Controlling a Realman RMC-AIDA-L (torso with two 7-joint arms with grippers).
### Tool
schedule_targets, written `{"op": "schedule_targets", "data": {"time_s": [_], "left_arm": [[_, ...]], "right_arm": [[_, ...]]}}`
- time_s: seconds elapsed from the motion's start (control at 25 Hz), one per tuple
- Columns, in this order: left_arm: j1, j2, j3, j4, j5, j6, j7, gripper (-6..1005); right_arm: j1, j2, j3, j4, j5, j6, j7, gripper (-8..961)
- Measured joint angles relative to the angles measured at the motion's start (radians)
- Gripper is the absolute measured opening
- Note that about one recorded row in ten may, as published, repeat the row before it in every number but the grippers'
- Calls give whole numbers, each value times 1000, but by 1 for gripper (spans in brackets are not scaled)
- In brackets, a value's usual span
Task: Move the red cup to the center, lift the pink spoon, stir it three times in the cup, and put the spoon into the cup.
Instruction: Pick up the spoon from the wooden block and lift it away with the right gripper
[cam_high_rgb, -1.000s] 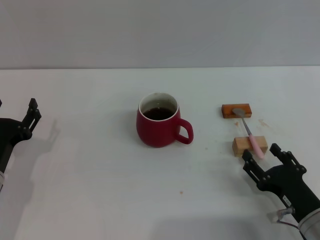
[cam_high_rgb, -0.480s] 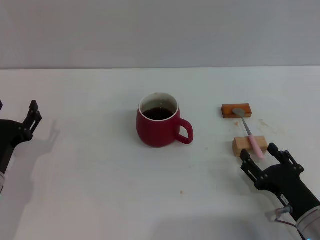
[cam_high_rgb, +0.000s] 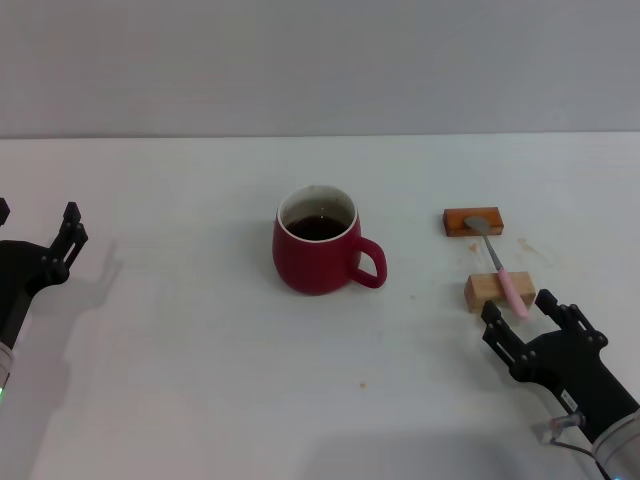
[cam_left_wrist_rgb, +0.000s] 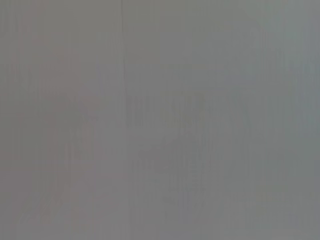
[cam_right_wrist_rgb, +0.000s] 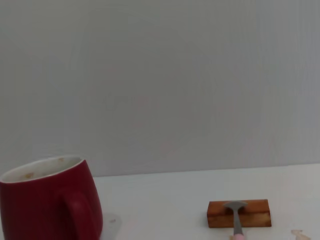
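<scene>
Already the red cup stands near the middle of the white counter, its handle turned toward the robot's right and dark liquid inside, so the first step looks done. Well to its right, the pink spoon lies bridged across two wooden blocks, bowl on the far darker one and pink handle on the nearer pale block; that perch holds the handle off the counter, likely so fingers can close beneath it. Just short of the handle's end hovers the right pincer, fingers spread apart and holding nothing, lined up for the pick. At the counter's left edge sits the left pincer, idle and empty, fingers apart.
</scene>
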Motion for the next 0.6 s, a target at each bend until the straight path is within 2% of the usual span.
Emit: {"op": "schedule_targets", "data": {"time_s": [0.6], "left_arm": [[0,0,0,0,0,-2,1,844]], "right_arm": [[-6,1,4,10,0,-3,16,752]]}}
